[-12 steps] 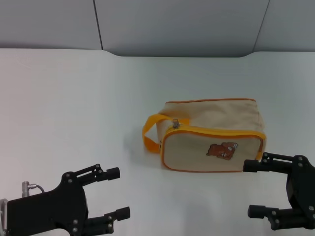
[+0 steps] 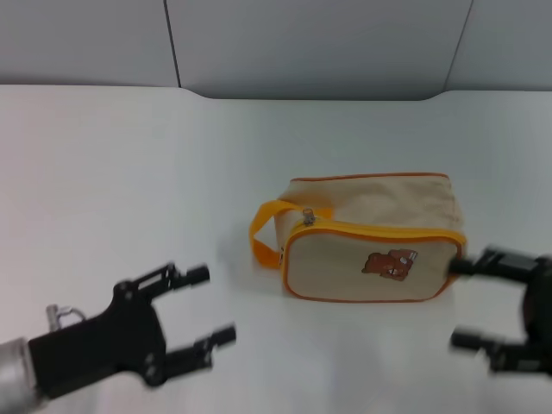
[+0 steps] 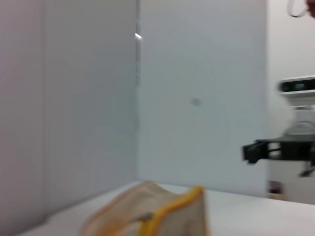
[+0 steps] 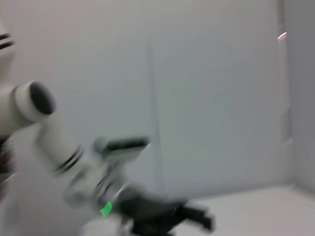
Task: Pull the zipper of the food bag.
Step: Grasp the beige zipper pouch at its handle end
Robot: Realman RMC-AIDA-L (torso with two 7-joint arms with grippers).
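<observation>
The beige food bag point(image 2: 371, 237) with orange-yellow piping lies on the white table, its bear picture point(image 2: 390, 263) facing me. The orange strap loop point(image 2: 263, 228) sticks out at its left end. The zipper point(image 2: 379, 231) runs along the bear panel's top edge, with its small silver pull tab point(image 2: 308, 217) at the left corner. My left gripper point(image 2: 203, 306) is open, low at the left and well short of the bag. My right gripper point(image 2: 461, 302) is open at the bag's right end. The bag also shows in the left wrist view point(image 3: 157, 211).
Grey wall panels point(image 2: 302, 43) stand behind the table's far edge. The white table top point(image 2: 129, 172) spreads to the left of the bag. The right wrist view shows the left arm point(image 4: 157, 216) and the robot's body across the table.
Both arms have moved: the left gripper has shifted slightly towards the bag, and the right gripper has shifted right and up beside the bag's end. The bag has not moved.
</observation>
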